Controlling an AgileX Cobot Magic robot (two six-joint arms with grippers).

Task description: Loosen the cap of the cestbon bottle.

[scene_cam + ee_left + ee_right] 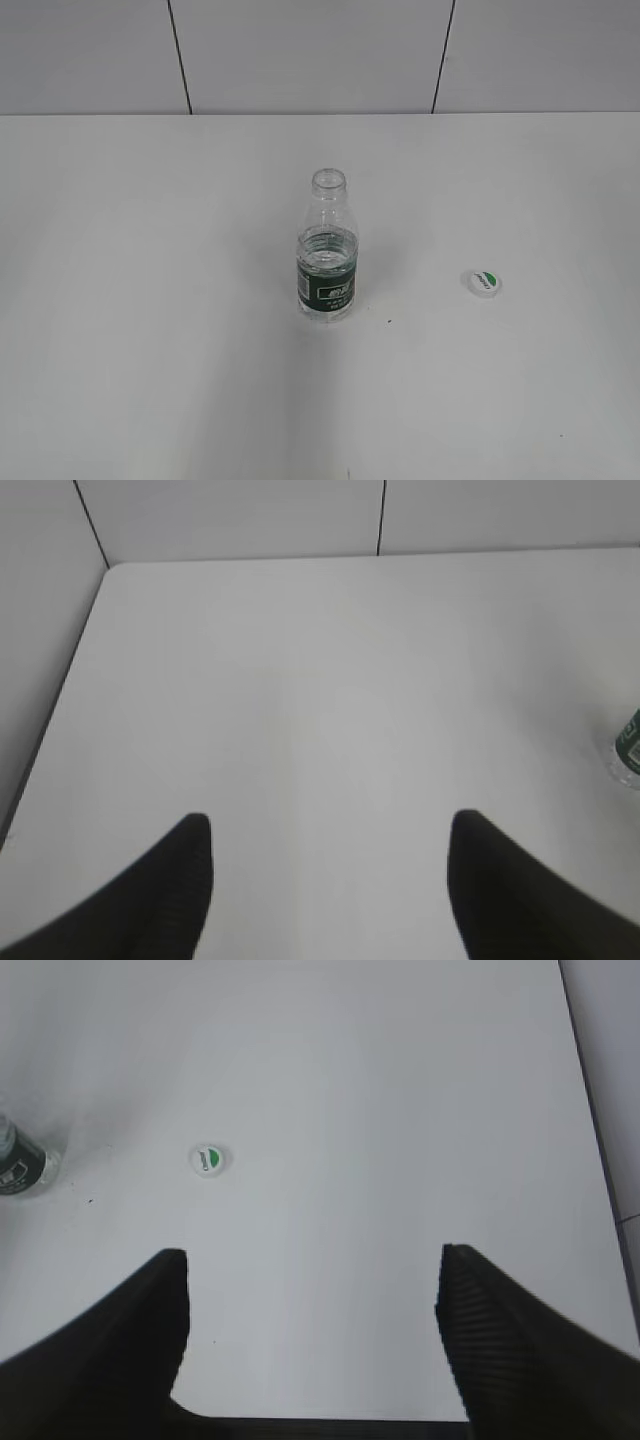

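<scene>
The cestbon bottle (327, 250) stands upright in the middle of the white table, clear with a dark green label band, its neck open with no cap on it. The cap (482, 282), white with a green mark, lies flat on the table to the bottle's right, apart from it. In the right wrist view the cap (208, 1159) lies ahead and left of my open, empty right gripper (312, 1265), and the bottle's base (22, 1167) shows at the left edge. My left gripper (330, 830) is open and empty; the bottle's edge (630, 748) shows at far right. Neither gripper shows in the exterior view.
The white table (150, 300) ends at a white panelled wall (300, 50) behind. The left wrist view shows the table's left edge (55, 710) and the right wrist view its right edge (595, 1130).
</scene>
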